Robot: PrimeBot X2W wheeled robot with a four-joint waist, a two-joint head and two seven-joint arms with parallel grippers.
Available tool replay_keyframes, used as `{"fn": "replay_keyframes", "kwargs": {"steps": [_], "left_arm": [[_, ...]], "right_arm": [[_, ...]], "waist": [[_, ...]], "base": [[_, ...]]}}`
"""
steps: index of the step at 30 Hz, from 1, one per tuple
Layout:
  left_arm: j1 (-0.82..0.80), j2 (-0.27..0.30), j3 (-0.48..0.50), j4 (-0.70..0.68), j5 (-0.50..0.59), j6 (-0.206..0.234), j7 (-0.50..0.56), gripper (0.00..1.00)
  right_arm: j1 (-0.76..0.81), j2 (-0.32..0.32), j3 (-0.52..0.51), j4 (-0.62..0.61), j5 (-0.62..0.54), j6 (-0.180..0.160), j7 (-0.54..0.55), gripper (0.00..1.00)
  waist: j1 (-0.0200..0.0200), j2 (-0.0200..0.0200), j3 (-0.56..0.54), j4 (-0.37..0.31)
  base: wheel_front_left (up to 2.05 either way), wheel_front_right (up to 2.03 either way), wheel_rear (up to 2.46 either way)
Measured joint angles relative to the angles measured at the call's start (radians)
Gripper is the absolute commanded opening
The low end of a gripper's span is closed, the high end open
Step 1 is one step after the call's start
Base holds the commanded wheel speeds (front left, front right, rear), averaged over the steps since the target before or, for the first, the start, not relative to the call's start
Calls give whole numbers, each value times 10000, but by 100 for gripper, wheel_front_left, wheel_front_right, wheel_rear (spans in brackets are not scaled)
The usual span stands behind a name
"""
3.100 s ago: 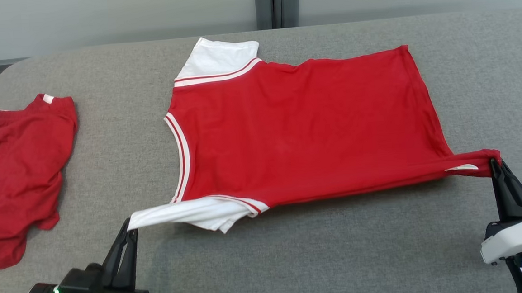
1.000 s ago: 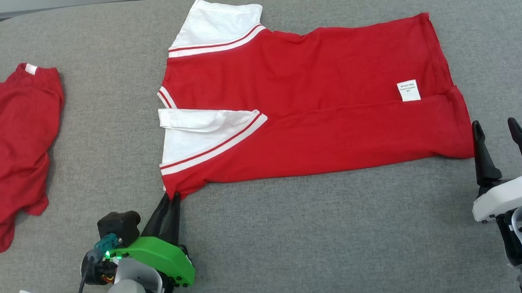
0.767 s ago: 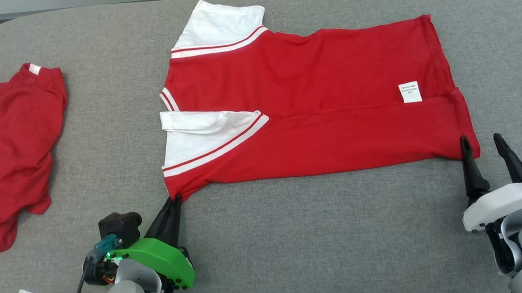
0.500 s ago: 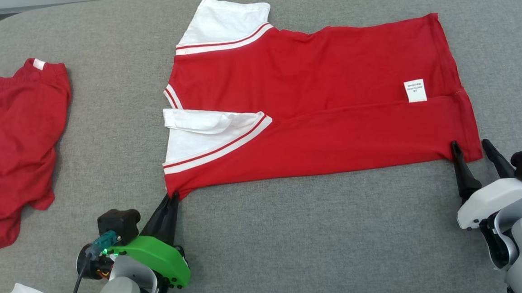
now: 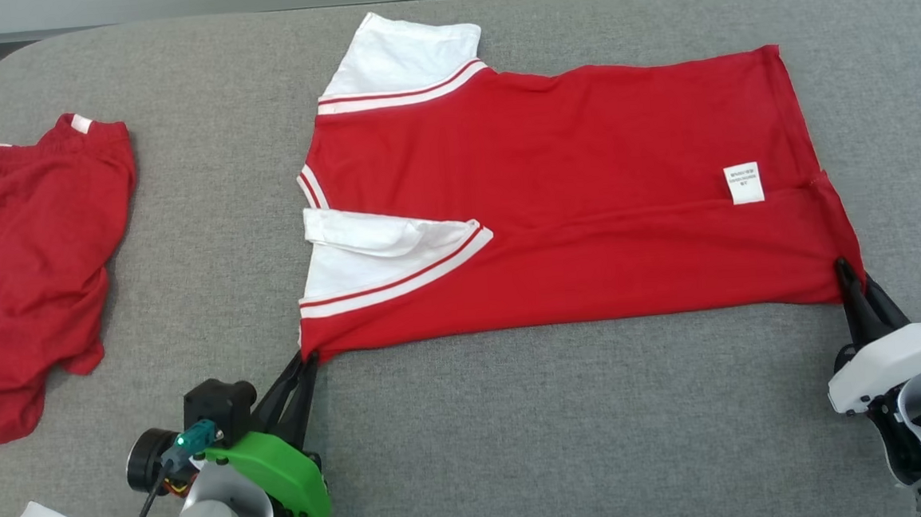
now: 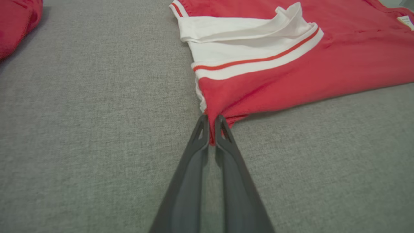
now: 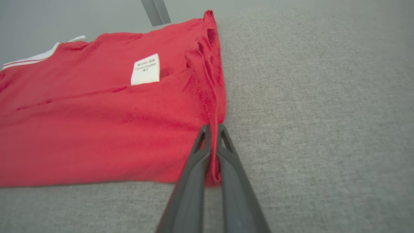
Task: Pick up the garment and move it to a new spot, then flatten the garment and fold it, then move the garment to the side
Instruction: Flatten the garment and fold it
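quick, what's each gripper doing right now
left gripper: closed, pinching the near left corner of the red shirt
right gripper: closed, pinching the shirt's near right corner

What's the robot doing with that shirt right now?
It is mid-fold. The red shirt lies flat on the grey table, with its near strip folded over the body and a white care label showing. The left gripper is shut on the near corner at the sleeve end. The right gripper is shut on the near corner at the hem end. A second red garment lies crumpled to the robot's left, untouched.
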Motion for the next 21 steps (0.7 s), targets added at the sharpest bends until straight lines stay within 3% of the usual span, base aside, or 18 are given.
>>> {"fn": "replay_keyframes", "kwargs": {"steps": [13,21], "left_arm": [[2063,625,-470,-2027,121,293,382,0],[3160,809,-671,-3179,-44,583,957,0]], "right_arm": [[2431,-679,-648,-1753,169,2,0,0],[4551,-598,-1367,-3055,-102,0,0,0]], "waist": [[0,0,-433,-93],[0,0,-689,47]], "base": [[0,0,0],[0,0,0]]}}
